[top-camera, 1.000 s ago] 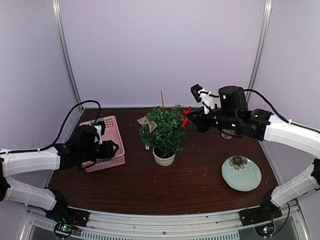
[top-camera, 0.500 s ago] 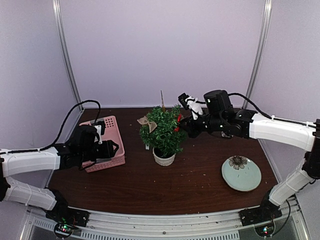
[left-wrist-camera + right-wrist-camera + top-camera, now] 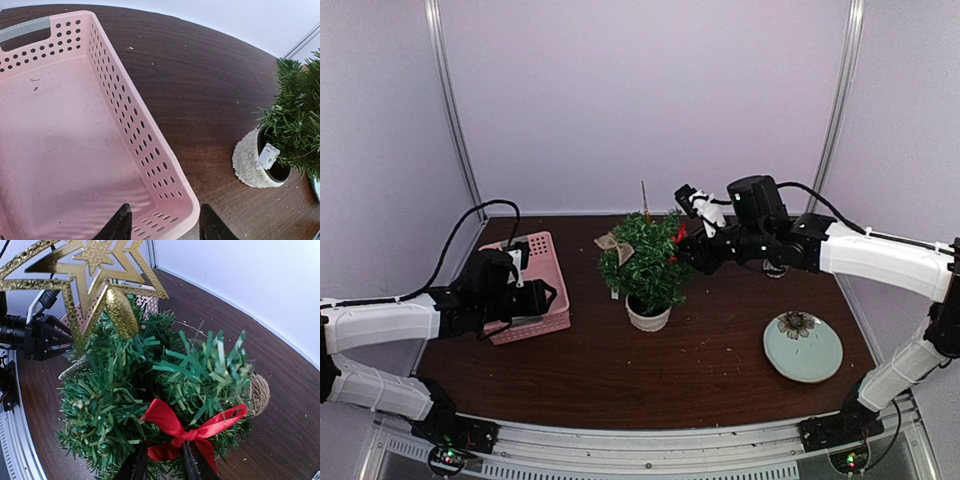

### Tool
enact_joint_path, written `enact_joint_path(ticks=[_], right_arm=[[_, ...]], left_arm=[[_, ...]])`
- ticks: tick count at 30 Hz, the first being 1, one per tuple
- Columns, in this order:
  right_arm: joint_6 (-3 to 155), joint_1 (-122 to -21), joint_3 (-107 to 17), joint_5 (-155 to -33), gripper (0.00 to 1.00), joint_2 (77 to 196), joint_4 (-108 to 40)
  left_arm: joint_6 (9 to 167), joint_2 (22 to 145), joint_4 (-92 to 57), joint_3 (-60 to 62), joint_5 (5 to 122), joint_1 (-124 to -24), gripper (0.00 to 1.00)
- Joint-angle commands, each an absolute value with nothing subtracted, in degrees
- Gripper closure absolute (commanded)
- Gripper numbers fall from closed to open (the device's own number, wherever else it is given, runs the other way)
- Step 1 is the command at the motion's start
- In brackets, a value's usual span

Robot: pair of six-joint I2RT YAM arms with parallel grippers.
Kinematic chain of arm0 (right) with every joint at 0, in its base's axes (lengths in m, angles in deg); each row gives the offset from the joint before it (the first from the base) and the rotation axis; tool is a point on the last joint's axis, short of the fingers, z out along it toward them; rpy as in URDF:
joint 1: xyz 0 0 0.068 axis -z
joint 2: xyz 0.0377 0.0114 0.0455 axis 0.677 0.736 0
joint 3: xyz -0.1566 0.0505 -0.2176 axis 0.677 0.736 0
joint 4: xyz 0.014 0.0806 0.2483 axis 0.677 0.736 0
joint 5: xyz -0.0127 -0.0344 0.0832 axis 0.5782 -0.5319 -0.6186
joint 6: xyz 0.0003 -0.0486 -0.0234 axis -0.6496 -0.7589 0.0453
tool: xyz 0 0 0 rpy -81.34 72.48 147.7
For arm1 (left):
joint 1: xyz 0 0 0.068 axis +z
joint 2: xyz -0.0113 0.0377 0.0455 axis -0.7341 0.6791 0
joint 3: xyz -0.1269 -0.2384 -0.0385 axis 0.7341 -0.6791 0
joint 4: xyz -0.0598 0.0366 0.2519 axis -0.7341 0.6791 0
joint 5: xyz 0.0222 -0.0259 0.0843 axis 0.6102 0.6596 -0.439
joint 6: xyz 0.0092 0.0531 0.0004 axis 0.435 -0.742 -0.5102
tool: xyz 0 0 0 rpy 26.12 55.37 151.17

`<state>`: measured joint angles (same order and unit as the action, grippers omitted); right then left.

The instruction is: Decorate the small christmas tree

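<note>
Midway across the dark brown wooden table (image 3: 710, 375) stands the small bushy green christmas tree (image 3: 650, 262) in its round white pot (image 3: 648, 316), upright, with a glittery gold star topper (image 3: 95, 265) at its tip and a tan fabric bow (image 3: 610, 242) on its left side. From my right wrist feed I also make out a woven straw-coloured ball (image 3: 257, 392) tucked into the far branches.

My right gripper (image 3: 162, 460) is up against the tree's upper right side. Its jaws stand a narrow way apart, with the knot of a red satin ribbon bow (image 3: 185, 432) sitting between them and against the foliage. I cannot tell whether they are pinching the bow or only flanking it.

My left gripper (image 3: 162, 227) hovers over the near right corner of the pink perforated plastic basket (image 3: 140, 135), left of the tree; its jaws are partly open and grip nothing.

Right of the tree, nearer me, lies a pale green round plate (image 3: 815, 360) with a small flower-shaped ornament (image 3: 796, 322) on it.
</note>
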<state>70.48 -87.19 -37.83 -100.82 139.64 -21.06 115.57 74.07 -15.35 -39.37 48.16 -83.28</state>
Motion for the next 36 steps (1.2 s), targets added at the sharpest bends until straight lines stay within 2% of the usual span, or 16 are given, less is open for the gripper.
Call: enact_joint_path(ticks=[1, 4, 11, 16, 26, 31, 32, 34, 36], right_arm=[[70.10, -86.82, -39.59, -99.56, 0.72, 137.16, -19.73], [70.11, -86.75, -39.38, -99.03, 0.67, 136.32, -18.99], [70.17, -86.80, -38.30, -98.04, 0.63, 133.87, -17.27], [70.29, -86.71, -37.52, -95.98, 0.53, 130.61, -15.30], [74.36, -81.72, -36.88, -89.95, 0.43, 123.31, -9.97], [79.40, -73.98, -35.45, -91.35, 0.31, 119.76, -8.07], [80.17, -72.22, -34.89, -91.79, 0.27, 118.97, -7.76], [81.34, -69.02, -33.38, -92.63, 0.15, 117.39, -7.00], [81.83, -65.92, -31.59, -93.01, 0.08, 115.97, -6.24]], left_arm=[[115.18, 74.05, -17.69, -37.94, 48.55, -82.78, 0.55], [115.20, 73.99, -17.52, -37.85, 48.55, -82.74, 0.54], [115.40, 73.42, -17.19, -37.94, 48.40, -82.74, 0.53], [115.13, 73.10, -13.78, -36.66, 48.39, -82.21, 0.50], [111.16, 71.88, 1.18, -25.45, 53.94, -70.41, 0.46], [106.21, 75.69, 10.71, -13.94, 57.99, -64.96, 0.29], [104.80, 76.80, 12.96, -10.94, 57.92, -64.57, 0.25], [101.53, 80.88, 18.13, -4.71, 57.04, -64.28, 0.07], [98.93, 85.19, 24.61, 2.37, 54.89, -64.20, 0.02]])
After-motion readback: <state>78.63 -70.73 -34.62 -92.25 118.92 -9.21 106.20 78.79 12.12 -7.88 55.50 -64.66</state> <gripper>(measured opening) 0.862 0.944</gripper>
